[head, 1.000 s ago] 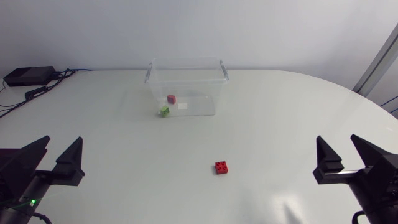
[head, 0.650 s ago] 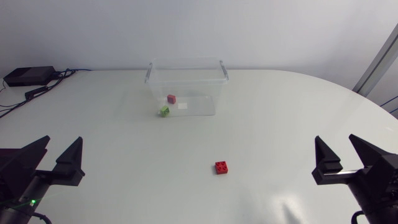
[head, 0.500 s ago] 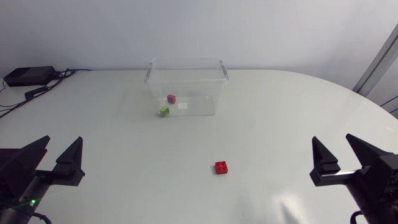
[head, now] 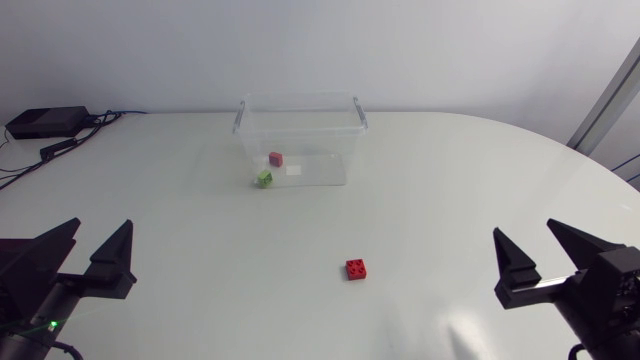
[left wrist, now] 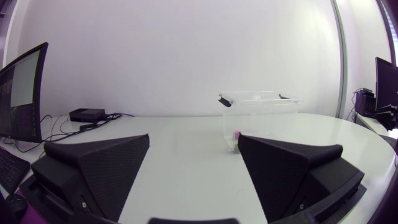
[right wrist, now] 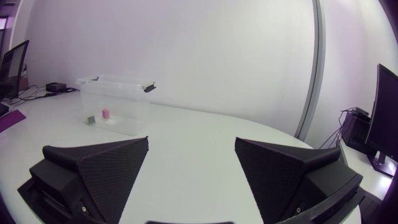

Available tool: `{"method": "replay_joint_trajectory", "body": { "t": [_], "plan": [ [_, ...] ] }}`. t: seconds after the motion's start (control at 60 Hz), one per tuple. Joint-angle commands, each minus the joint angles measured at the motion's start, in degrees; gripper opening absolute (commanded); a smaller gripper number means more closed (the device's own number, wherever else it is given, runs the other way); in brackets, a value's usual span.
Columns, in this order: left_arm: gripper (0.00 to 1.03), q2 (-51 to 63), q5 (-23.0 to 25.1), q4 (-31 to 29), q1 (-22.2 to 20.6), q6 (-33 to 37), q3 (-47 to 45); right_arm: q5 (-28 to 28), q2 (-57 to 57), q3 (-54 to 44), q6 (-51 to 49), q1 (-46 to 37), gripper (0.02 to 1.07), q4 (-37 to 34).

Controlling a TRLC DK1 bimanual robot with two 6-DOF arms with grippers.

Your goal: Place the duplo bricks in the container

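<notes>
A red duplo brick (head: 357, 268) lies alone on the white table, in front of the clear plastic container (head: 300, 112). A pink-red brick (head: 275, 158) is inside the container. A green brick (head: 264, 178) sits at its front left corner; I cannot tell whether it is inside or just outside the wall. My left gripper (head: 98, 232) is open at the near left, with nothing between its fingers. My right gripper (head: 525, 234) is open at the near right, well to the right of the red brick. Both wrist views show the container (left wrist: 260, 99) (right wrist: 115, 87) far ahead of open grippers (left wrist: 194, 140) (right wrist: 191, 142).
A black box (head: 45, 122) with cables lies at the far left back of the table. The container has a handle (head: 359, 108) at each end. Open white tabletop (head: 200, 240) stretches between the grippers and the container.
My right gripper has shifted a little to the left and toward the near edge. The left arm, the bricks and the container have not moved.
</notes>
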Motion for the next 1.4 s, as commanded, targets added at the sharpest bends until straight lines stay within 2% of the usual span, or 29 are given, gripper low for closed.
{"method": "replay_joint_trajectory", "body": {
  "t": [0.0, 0.183, 0.367, 0.617, 0.983, 1.383],
  "plan": [
    [1.0, -0.6, 0.1, 0.5, 0.4, -1.6, -1.0, -1.2, 1.2, 3.7, -1.3, 0.5, 1.03, -2.3],
    [1.0, -0.6, 0.1, 0.5, 0.4, -1.6, -1.0, -5.5, 7.9, 10.0, -1.3, 0.7, 1.03, -7.5],
    [1.0, -0.6, 0.1, 0.5, 0.4, -1.6, -1.0, -10.9, 20.7, 17.7, -1.2, 2.1, 1.03, -11.8],
    [1.0, -0.6, 0.1, 0.5, 0.4, -1.6, -1.0, -10.6, 35.6, 25.1, -1.7, 11.4, 1.03, -16.6],
    [1.0, -0.6, 0.1, 0.5, 0.4, -1.6, -1.0, -9.3, 46.0, 32.4, 2.3, 12.9, 1.02, -22.2],
    [1.0, -0.6, 0.1, 0.5, 0.4, -1.5, -1.0, -7.7, 55.8, 39.8, 12.7, 16.2, 1.02, -28.0]
  ]
}}
